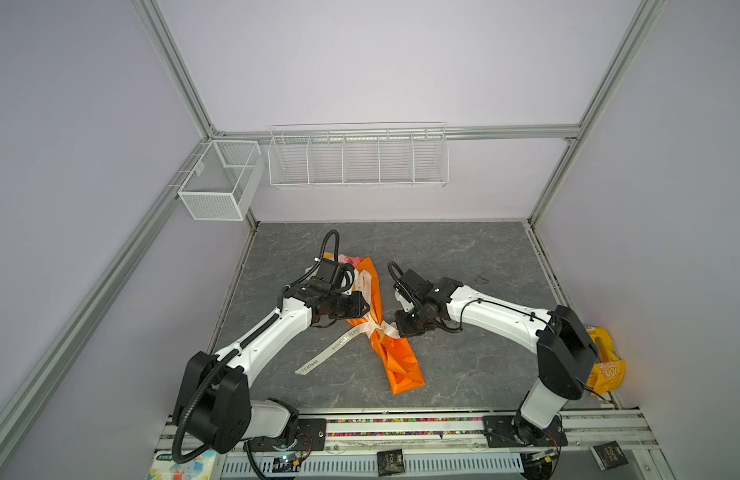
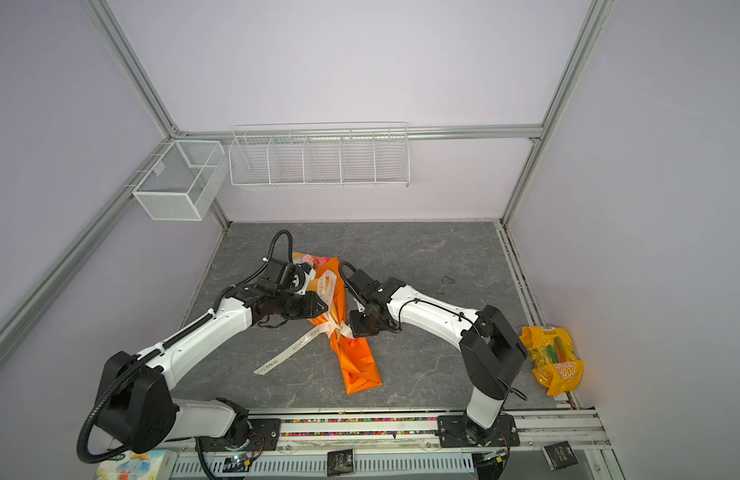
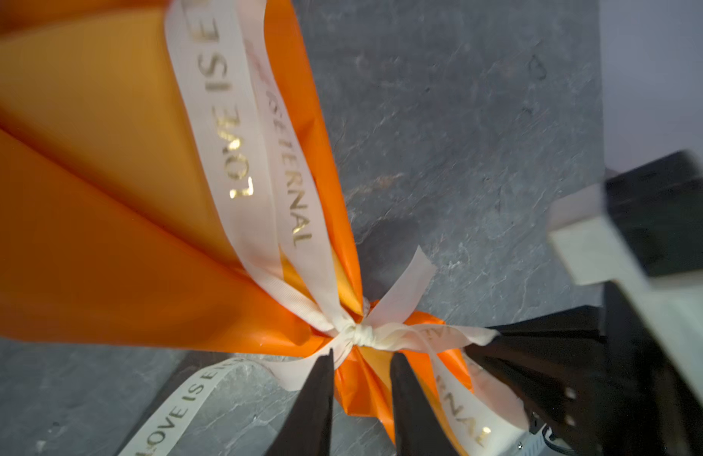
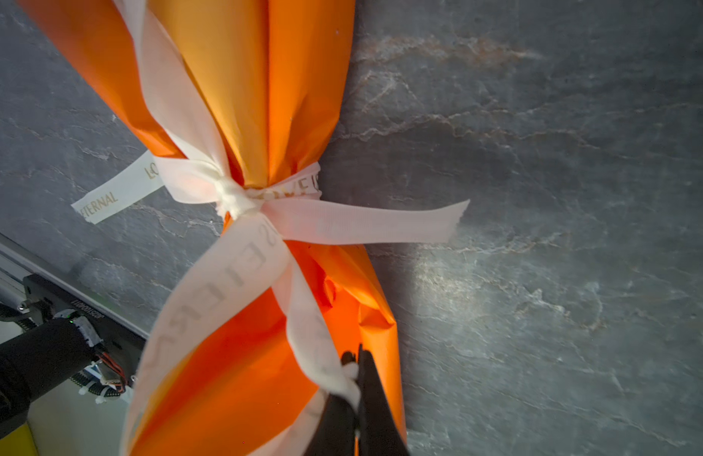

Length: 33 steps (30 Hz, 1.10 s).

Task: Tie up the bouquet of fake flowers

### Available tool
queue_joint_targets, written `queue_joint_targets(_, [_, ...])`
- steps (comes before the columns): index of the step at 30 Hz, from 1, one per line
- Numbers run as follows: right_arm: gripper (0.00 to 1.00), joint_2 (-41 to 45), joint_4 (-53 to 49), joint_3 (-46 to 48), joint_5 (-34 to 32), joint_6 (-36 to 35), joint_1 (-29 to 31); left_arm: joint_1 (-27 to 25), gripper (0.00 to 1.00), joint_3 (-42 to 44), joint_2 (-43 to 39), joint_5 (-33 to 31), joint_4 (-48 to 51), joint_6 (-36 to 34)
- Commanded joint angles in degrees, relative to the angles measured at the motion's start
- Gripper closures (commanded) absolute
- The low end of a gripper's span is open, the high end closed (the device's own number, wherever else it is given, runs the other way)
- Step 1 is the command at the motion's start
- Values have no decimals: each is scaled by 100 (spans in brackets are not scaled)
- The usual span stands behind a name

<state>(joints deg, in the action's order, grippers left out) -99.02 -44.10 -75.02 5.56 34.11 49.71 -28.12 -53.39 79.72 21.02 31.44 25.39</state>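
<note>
**Listing the wrapped bouquet and both pincers**

Top views: we record the bouquet of fake flowers [image 1: 352, 261] lying mid-table on the grey tabletop [image 1: 463, 257]. It is rolled in an orange wrapping sheet [image 1: 401, 370], and only pink blooms peep from the far end, beside the left arm's wrist. A cream ribbon [image 1: 333, 347] is knotted round the sheet's waist. One lettered tail trails toward the near left. Here the left gripper [image 1: 362, 309] hangs just beside the knot on its left, and the right gripper [image 1: 397, 330] sits at the knot's right.

Left wrist view: we note the left gripper [image 3: 363, 379] released, its jaws parted astride the crumpled sheet close by the knot. Whether they touch it we cannot tell. The flowers are hidden inside the sheet.

Right wrist view: we note the right gripper [image 4: 355, 369] clenched on one ribbon strand running from the knot, above the sheet's narrow end.
</note>
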Motion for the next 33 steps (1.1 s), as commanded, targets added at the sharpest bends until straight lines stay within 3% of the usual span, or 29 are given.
queue_joint_targets(1, [93,197,-292,-120,21,-136,39,39,75,132,273,33,-659,413])
queue_joint_targets(5, [93,86,-488,-216,88,-269,48,38,77,7,635,-22,-886,363])
queue_joint_targets(9, [93,-136,-1275,-505,-563,-382,141,64,75,-119,905,-277,-961,321])
queue_joint_targets(17, [93,-165,-1866,-502,-1472,-534,324,211,75,-191,1079,-567,-967,195])
queue_joint_targets(22, [93,134,-1738,-247,-1334,-454,266,303,74,-211,1183,-540,-1031,170])
queue_joint_targets(25, [93,288,-1278,-93,-703,-733,294,299,69,-251,1329,-501,-1053,159])
queue_joint_targets(27, [93,365,-1125,-14,-427,-721,294,305,57,-284,1456,-423,-1070,188])
queue_joint_targets(28, [93,380,-969,-2,-411,-700,294,302,50,-286,1482,-434,-1073,230])
queue_joint_targets(33, [93,241,-936,-33,-432,-644,294,312,42,-238,1490,-543,-1081,416])
